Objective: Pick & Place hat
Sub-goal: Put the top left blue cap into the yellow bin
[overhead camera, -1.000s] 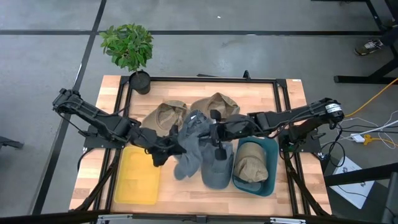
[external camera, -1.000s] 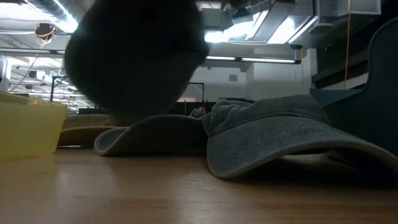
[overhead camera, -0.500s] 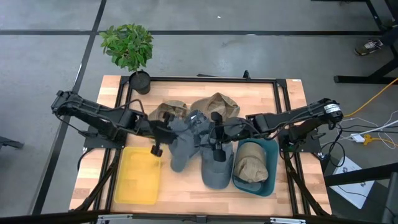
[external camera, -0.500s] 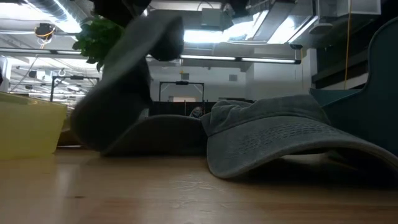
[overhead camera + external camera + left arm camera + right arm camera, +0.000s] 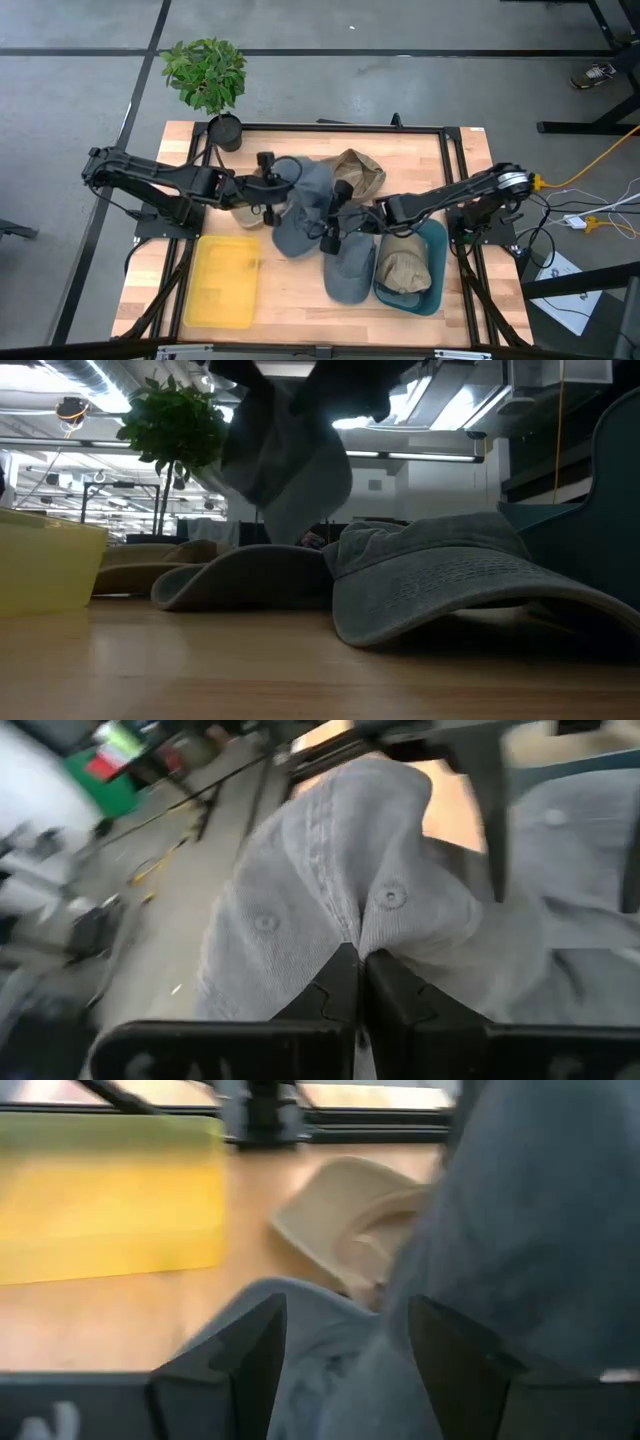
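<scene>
My left gripper (image 5: 272, 178) is shut on a grey cap (image 5: 302, 200), which hangs in the air over the table's middle and shows high up in the low view (image 5: 290, 450). My right gripper (image 5: 334, 215) is open right beside that cap, with grey cloth (image 5: 350, 1370) between its fingers; I cannot tell if they touch it. Another grey cap (image 5: 350, 272) lies brim-down on the table. A tan cap (image 5: 404, 260) sits in the teal bin (image 5: 436, 262). A yellow tray (image 5: 222, 284) lies near the left front. My left gripper pinches a fold of the grey cap's crown (image 5: 372, 925), beside two eyelets, between its two shut fingers (image 5: 340, 990). It comes level from the table's left. The cap is lifted clear and hangs slack below the fingers.
Two tan caps (image 5: 356, 170) (image 5: 244, 212) lie toward the table's far side. A grey brim (image 5: 250, 575) rests on the wood under the held cap. A potted plant (image 5: 206, 76) stands at the far left corner. A black frame (image 5: 330, 128) rims the table.
My left gripper has moved toward the far edge, carrying the grey cap away from beside the yellow tray. The cap still hangs clear. My right gripper has shifted slightly toward the table's left.
</scene>
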Controlling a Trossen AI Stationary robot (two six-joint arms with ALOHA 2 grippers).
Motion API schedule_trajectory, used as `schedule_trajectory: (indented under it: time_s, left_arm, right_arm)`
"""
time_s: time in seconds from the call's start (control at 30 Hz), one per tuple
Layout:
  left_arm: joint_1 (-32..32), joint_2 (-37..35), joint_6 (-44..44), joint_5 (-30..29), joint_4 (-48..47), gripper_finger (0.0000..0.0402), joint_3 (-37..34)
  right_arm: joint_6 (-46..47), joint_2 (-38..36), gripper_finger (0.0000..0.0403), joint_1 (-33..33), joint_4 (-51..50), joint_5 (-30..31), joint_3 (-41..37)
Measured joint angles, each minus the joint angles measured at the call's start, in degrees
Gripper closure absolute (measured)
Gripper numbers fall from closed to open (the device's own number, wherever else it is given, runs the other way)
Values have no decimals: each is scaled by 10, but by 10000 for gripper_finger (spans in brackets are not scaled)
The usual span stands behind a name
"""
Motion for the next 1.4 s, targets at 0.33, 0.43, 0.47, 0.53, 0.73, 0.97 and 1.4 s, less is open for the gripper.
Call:
schedule_trajectory:
  time_s: [0.33, 0.43, 0.47, 0.53, 0.73, 0.97, 1.4]
  left_arm:
    - [0, -7, -72, -34, -18, 397, 9]
    - [0, -7, -80, -34, -18, 397, 9]
    - [0, -7, -81, -34, -17, 396, 9]
    - [0, -7, -85, -33, -9, 395, 9]
    - [0, -7, -84, 7, 33, 396, 9]
    - [-3, -7, -83, 24, 46, 396, 9]
    - [-6, -7, -107, 184, -63, 394, 9]
  right_arm:
    - [-3, 6, 195, -2, 68, 117, 0]
    - [-27, 6, 195, -1, 110, 117, 0]
    - [-34, 6, 195, -2, 120, 118, 0]
    - [-47, 6, 195, -5, 137, 117, 0]
    - [-50, 9, 196, -22, 145, 117, 0]
    - [-60, 18, 204, -31, 124, 136, 0]
    - [-82, 9, 387, -23, 34, 101, 0]
